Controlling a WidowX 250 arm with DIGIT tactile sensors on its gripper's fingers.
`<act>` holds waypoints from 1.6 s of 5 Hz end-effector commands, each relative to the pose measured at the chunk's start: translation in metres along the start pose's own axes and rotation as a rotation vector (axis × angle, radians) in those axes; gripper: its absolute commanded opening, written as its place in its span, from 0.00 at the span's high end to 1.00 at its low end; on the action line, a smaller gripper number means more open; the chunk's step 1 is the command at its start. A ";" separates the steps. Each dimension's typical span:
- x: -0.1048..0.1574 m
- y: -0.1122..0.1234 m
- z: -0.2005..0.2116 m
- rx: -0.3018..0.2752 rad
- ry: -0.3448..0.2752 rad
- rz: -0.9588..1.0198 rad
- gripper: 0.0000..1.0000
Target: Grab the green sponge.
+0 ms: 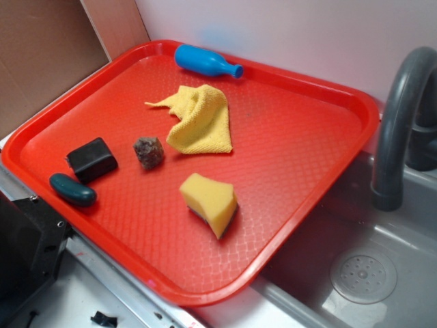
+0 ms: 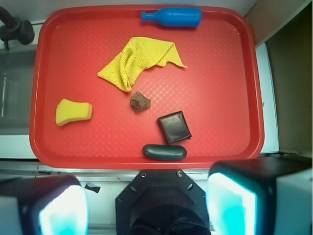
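The green sponge (image 1: 210, 202) is a yellow foam wedge with a dark scouring layer underneath, lying on the red tray (image 1: 321, 123) toward its front right. From the wrist view the green sponge (image 2: 73, 111) sits at the tray's left side. My gripper (image 2: 146, 208) hangs high above the tray's near edge, over the robot base, far from the sponge. Its two fingers (image 2: 63, 208) stand wide apart with nothing between them. The gripper does not show in the exterior view.
On the tray lie a yellow cloth (image 1: 199, 119), a blue bottle (image 1: 205, 61), a brown lump (image 1: 148, 152), a black block (image 1: 92, 159) and a dark teal oval bar (image 1: 72, 189). A grey sink (image 1: 362, 266) with a faucet (image 1: 399, 116) adjoins the tray.
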State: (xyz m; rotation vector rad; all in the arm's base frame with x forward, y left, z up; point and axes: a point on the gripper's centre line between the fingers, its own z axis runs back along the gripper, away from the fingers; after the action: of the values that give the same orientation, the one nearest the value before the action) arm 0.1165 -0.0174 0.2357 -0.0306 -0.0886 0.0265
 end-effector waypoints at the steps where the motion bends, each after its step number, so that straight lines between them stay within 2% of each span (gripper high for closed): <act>1: 0.000 0.000 0.000 0.000 0.000 0.000 0.00; 2: 0.019 -0.005 -0.008 -0.030 -0.029 -0.175 0.00; 3: 0.042 -0.018 -0.027 -0.091 -0.072 -0.422 0.00; 4: 0.056 -0.037 -0.043 -0.101 -0.073 -0.674 0.00; 5: 0.066 -0.070 -0.066 0.003 -0.098 -0.937 0.00; 6: 0.065 -0.085 -0.089 -0.012 -0.073 -1.188 0.00; 7: 0.059 -0.099 -0.112 -0.062 -0.049 -1.323 0.00; 8: 0.056 -0.103 -0.134 -0.085 0.020 -1.393 0.00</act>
State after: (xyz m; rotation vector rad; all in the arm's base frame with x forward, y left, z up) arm 0.1983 -0.1184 0.1025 -0.0553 -0.0444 -1.3506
